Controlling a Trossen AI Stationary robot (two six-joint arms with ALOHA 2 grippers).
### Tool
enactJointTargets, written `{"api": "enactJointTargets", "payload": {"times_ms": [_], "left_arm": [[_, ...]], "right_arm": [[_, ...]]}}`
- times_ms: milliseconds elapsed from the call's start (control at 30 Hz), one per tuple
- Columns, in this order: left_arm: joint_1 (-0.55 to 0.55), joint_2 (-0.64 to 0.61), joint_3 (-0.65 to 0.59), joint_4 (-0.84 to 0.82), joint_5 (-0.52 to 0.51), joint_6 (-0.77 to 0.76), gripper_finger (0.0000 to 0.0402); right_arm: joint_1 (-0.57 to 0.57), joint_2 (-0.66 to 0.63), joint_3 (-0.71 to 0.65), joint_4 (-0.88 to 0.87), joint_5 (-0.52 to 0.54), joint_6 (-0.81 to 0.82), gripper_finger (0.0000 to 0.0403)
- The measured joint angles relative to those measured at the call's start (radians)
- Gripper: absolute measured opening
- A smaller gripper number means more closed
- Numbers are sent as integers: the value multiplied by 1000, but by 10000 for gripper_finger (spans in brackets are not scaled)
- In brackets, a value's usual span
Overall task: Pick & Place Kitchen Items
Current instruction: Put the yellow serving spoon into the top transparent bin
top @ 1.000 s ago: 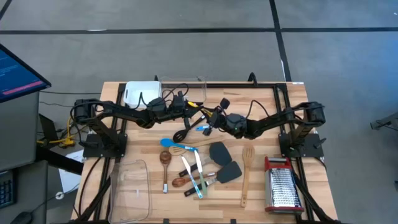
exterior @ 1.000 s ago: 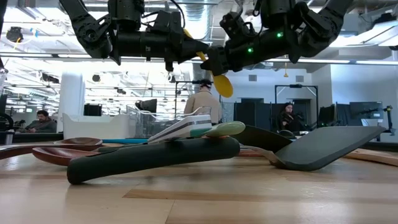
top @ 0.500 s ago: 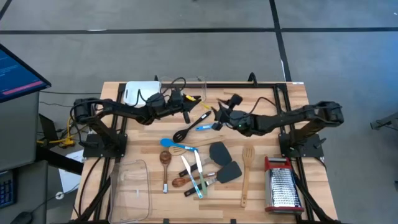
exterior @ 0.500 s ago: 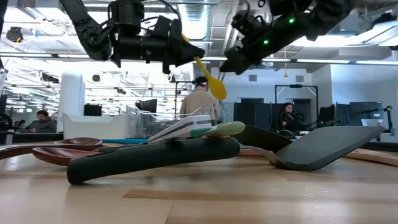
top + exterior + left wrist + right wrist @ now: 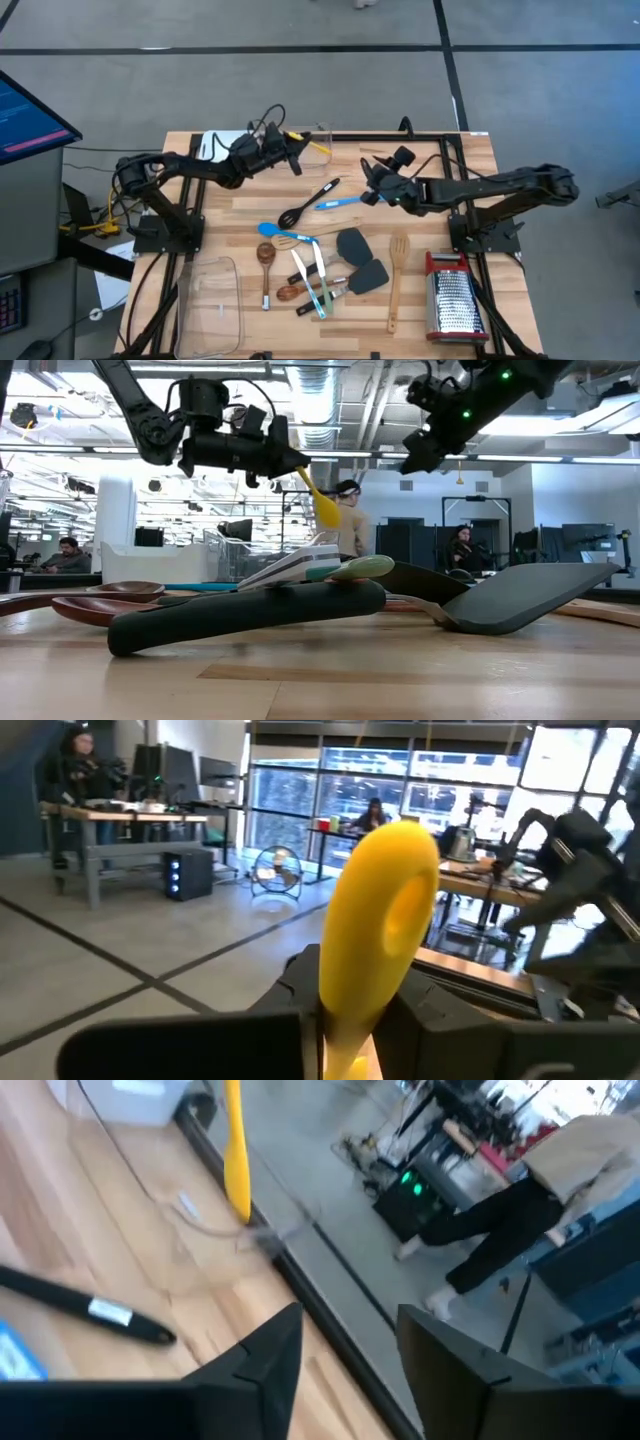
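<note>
I have the left gripper (image 5: 292,150) clamped on the yellow spoon (image 5: 312,146), raised above the bench (image 5: 420,300) near its far edge, over the clear tub (image 5: 322,132). The right gripper (image 5: 368,177) hovers mid-bench with its fingers parted and empty. The remaining utensils (image 5: 320,262) lie mid-bench.

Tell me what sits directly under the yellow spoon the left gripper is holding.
In the high view, the yellow spoon, clamped in the left gripper, hangs over the clear tub at the table's far edge. The tub's contents cannot be made out, and the arm covers part of it.
</note>
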Motion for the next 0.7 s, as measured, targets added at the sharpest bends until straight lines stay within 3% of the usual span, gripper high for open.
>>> {"api": "enactJointTargets", "payload": {"times_ms": [300, 433, 700], "left_arm": [[77, -1, 0, -30, 0, -34, 27], [99, -2, -6, -100, -3, -78, 38], [103, -2, -78, -124, -110, -146, 27]], "right_arm": [[0, -19, 0, -232, -2, 173, 93], [0, -19, 0, -263, -4, 199, 85], [0, -19, 0, -266, -4, 200, 76]]}}
